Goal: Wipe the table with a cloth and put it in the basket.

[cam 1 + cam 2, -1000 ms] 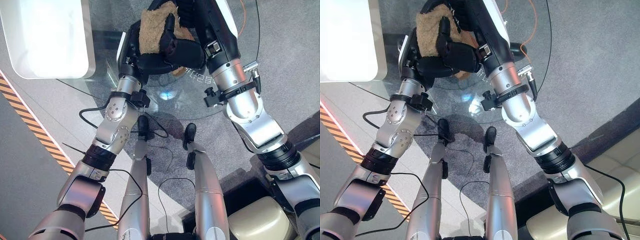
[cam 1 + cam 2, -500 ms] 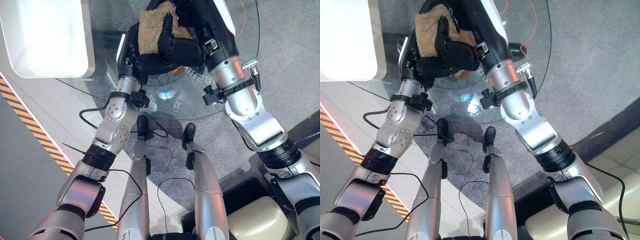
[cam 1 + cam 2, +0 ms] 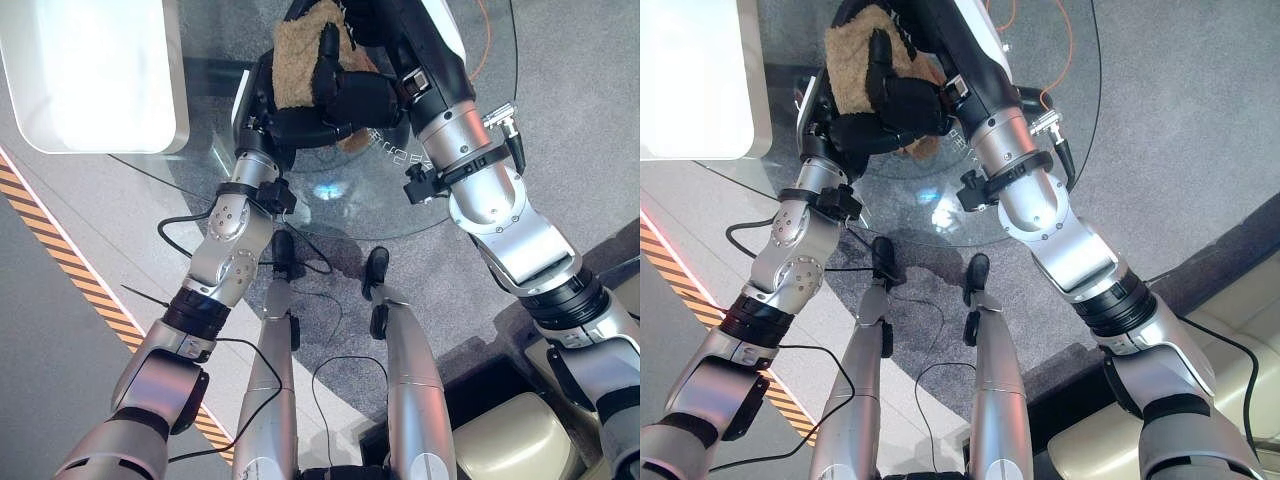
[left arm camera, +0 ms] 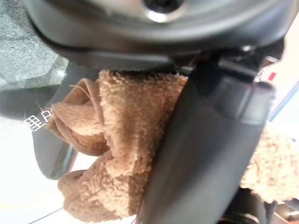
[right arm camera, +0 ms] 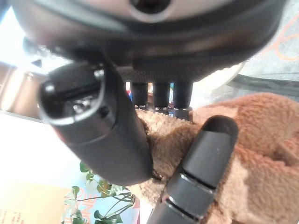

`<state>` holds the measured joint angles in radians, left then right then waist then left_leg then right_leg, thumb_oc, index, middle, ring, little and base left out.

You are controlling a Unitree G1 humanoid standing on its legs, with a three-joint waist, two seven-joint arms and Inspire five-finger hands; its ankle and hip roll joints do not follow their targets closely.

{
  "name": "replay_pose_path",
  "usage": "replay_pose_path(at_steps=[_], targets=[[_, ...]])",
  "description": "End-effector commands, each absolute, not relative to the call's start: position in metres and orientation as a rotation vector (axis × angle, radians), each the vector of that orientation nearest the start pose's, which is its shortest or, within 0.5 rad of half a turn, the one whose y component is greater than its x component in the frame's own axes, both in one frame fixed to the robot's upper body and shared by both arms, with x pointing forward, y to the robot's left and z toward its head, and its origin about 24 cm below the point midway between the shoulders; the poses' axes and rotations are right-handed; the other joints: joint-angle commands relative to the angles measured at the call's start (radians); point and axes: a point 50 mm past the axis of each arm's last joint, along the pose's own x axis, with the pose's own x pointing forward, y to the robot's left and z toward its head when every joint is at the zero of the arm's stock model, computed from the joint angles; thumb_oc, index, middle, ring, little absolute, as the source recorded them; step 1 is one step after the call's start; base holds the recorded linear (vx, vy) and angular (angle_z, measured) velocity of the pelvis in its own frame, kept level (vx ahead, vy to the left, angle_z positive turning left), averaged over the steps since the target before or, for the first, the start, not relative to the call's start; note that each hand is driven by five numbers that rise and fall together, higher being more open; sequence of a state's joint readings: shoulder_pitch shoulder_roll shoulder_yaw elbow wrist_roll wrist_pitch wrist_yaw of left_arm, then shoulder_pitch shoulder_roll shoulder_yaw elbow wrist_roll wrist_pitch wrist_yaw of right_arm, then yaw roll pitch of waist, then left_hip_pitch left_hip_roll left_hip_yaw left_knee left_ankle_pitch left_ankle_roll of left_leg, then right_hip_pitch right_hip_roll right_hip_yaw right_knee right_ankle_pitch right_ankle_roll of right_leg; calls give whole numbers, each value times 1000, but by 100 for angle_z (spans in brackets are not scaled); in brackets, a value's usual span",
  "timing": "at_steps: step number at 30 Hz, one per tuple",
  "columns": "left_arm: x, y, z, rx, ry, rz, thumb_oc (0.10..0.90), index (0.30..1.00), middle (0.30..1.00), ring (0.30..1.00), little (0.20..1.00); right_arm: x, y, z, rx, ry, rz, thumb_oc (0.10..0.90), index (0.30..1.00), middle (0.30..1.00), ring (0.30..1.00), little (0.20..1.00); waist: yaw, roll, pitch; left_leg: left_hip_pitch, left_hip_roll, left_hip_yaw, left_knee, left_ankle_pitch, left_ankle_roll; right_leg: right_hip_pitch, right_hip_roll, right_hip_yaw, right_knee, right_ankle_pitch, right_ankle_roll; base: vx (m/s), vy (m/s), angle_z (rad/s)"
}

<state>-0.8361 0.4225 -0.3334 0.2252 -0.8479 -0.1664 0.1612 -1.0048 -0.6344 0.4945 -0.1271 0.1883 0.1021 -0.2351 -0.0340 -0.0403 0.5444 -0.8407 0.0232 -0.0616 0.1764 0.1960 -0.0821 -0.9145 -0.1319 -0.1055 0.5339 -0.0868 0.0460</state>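
A tan fluffy cloth [image 3: 295, 55] is held up over the far part of the round glass table [image 3: 345, 205]. My left hand [image 3: 305, 122] is under and beside the cloth, with its thumb [image 4: 205, 154] laid across the pile, shut on it. My right hand [image 3: 362, 15] reaches in from the right. In the right wrist view its thumb [image 5: 107, 126] and fingers [image 5: 161, 95] close on the cloth [image 5: 261, 140] from both sides. The cloth hangs bunched between the two hands, clear of the glass.
A white rounded container [image 3: 95, 70] stands at the table's left. Grey carpet shows through the glass. An orange cable [image 3: 485, 30] lies at the far right, a striped floor line [image 3: 50, 235] at the left, and a beige cushion [image 3: 510, 440] at the lower right.
Both hands have shifted a little farther away with the cloth still between them, the right forearm moving most. The left hand has closed its grip.
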Motion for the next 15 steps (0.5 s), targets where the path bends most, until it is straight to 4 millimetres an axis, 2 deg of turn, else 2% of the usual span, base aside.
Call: replay_pose_path(at_steps=[1,15], targets=[[319,79,293,-332,-785,-628,100,300,300,300,200,257,-82,405,-550,-1310,156,800,900,900,900,900,22,-28,-24,33,-64,85,122,-139,70,104,92,-9,-226,156,23,0,0,0],[321,85,293,-373,-779,-631,100,300,300,300,200,262,-86,407,-582,-1279,124,800,900,900,900,900,28,-36,-24,24,-66,72,142,-153,73,102,94,-9,-217,150,22,0,0,0]])
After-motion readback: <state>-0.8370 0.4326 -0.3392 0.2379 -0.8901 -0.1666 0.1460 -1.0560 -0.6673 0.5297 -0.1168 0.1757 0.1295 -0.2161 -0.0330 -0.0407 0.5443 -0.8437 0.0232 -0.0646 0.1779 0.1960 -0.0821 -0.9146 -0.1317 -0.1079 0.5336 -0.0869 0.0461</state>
